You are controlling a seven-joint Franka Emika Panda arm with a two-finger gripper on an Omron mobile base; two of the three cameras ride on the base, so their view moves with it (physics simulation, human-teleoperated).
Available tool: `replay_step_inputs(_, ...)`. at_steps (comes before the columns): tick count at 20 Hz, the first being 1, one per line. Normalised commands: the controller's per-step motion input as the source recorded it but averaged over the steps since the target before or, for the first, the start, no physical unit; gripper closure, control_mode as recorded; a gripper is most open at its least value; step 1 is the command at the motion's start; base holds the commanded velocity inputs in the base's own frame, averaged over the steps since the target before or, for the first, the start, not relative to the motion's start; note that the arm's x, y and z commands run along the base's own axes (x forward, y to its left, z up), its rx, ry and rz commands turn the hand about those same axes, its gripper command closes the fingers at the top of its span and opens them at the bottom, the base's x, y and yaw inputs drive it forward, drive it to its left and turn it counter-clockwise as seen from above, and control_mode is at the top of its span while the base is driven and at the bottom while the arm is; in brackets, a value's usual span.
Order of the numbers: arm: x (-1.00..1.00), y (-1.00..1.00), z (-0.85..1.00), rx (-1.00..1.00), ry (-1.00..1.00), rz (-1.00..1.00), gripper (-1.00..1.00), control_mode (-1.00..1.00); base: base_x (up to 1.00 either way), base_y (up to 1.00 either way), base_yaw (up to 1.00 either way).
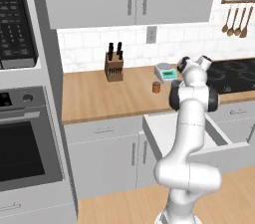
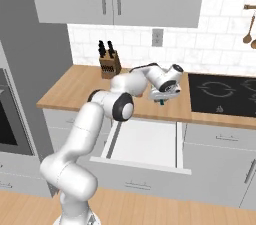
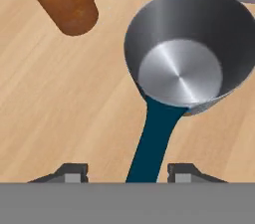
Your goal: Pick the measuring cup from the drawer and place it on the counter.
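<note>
Two fingertips: gripper (image 3: pixel 124 173) tips stand apart, one either side of the blue handle, with bare counter visible between each tip and the handle; nothing is clamped.
Measuring cup: measuring cup (image 3: pixel 187 51) sits upright on the counter (image 3: pixel 60 113), bowl open to the camera, handle running back between the tips.
Jar: brown jar (image 3: pixel 64 1) stands near the cup, apart from it.
Scale: white scale (image 1: pixel 166 72) lies just beyond the cup; contact cannot be told.
Arm position: gripper (image 2: pixel 162 98) hangs over the counter beside the cooktop (image 2: pixel 222 94).
Drawer: drawer (image 2: pixel 145 144) is pulled out below, whitish interior exposed.
Knife block: knife block (image 1: pixel 114 63) stands well apart by the wall.
</note>
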Motion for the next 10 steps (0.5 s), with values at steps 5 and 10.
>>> replay_step_inputs(5,-0.88,0.15,0.4,-0.05,-0.3,0.06,-1.0,-1.0,0.0,0.0,0.0)
replay_step_inputs(10,-1.0,0.35,0.09,-0.14,-0.29,0.03,-1.0,-1.0,0.0,0.0,0.0)
